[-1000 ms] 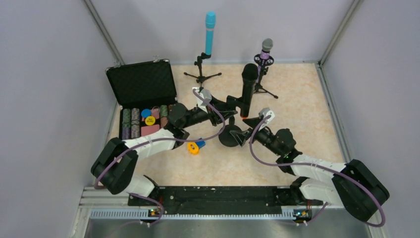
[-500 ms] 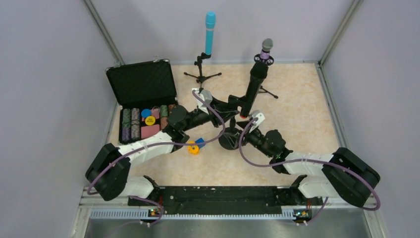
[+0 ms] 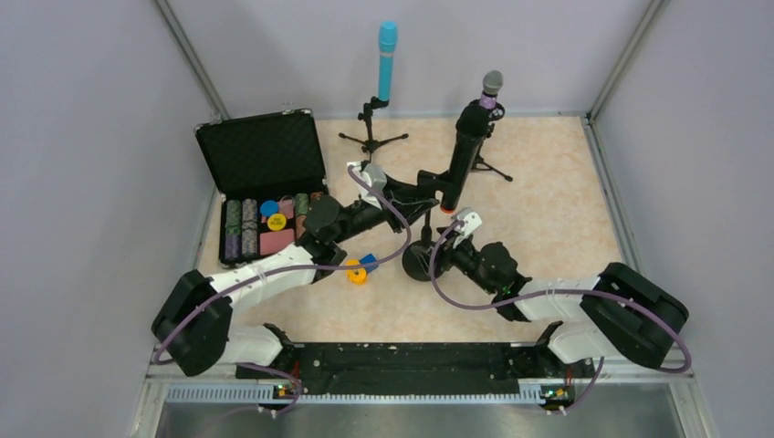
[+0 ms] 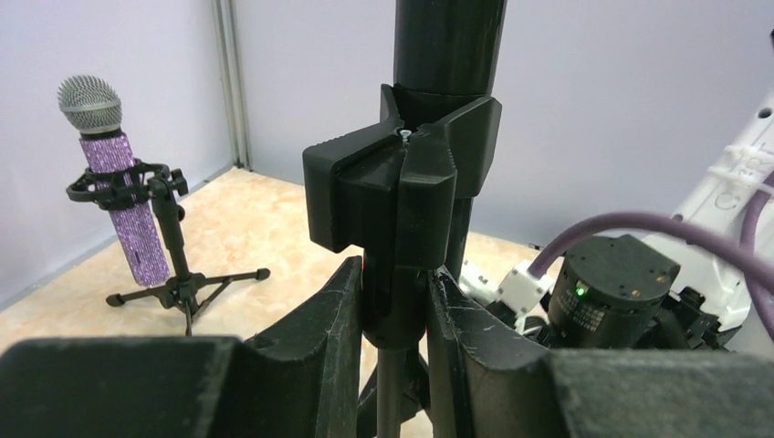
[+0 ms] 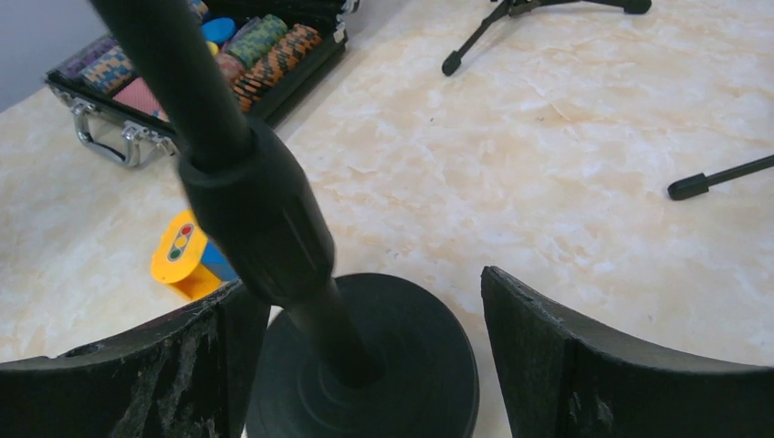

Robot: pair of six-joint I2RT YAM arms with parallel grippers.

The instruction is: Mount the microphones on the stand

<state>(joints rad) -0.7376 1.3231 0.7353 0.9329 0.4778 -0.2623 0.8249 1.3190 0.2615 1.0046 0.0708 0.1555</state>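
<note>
Black microphone (image 3: pixel 463 151): stands near the frame centre of the top view, head toward the upper right, orange end down. Its body is seated in the clip (image 4: pixel 402 182) of the round-base stand (image 5: pixel 274 228). The seat looks complete, though the depth of engagement cannot be confirmed.

Left gripper (image 4: pixel 394 301): jaws are closed narrowly on the stand's neck just under the clip. This hold is judged to steady the top-heavy assembly, the grip being taken on the stand so the microphone is left free in its clip.

Right gripper (image 5: pixel 363 297): jaws are spread wide, at the height of the pole, above the base (image 5: pixel 411 365). The pole passes nearer the jaw at frame left, and nothing is gripped. The placement is read as bracing the stand against sliding or tipping. Whether the base lies fully flat cannot be told.

Light-blue microphone (image 3: pixel 387 62): upright on a tripod (image 3: pixel 371 132) at top centre. Purple microphone (image 4: pixel 119 182): held in a ring mount on a second tripod (image 4: pixel 183 287), just behind the black one in the top view. Both are taken as already attached.

Also noted are an open chip case (image 3: pixel 265 160) at left and a small orange-and-blue object (image 5: pixel 187 255) beside the base, neither being touched.

Risk: the stand may tip if it is released before it is settled.
</note>
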